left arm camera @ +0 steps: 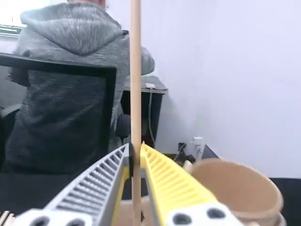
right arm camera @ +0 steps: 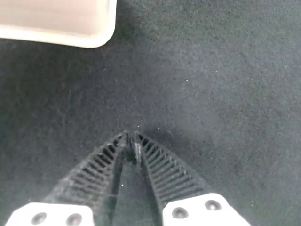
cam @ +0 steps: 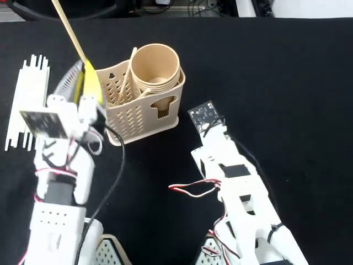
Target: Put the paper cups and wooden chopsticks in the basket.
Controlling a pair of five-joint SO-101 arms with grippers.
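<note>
A beige perforated basket (cam: pixel 135 113) stands on the black table and holds stacked paper cups (cam: pixel 156 65) plus a chopstick (cam: pixel 126 77) leaning inside. My left gripper (cam: pixel 83 74) hovers just left of the basket's rim, shut on a wooden chopstick (cam: pixel 69 27) that stands upright. In the left wrist view the chopstick (left arm camera: pixel 135 84) rises between the grey and yellow fingers (left arm camera: pixel 160 174), with the cup (left arm camera: pixel 235 186) close behind. My right gripper (right arm camera: pixel 129 141) is shut with nothing in it, low over the black cloth, near the basket's corner (right arm camera: pixel 89 28).
A row of loose pale chopsticks lies at the table's left edge beside the left arm. The right arm (cam: pixel 237 187) stretches from the front toward the basket's right side. Black cloth lies open to the right.
</note>
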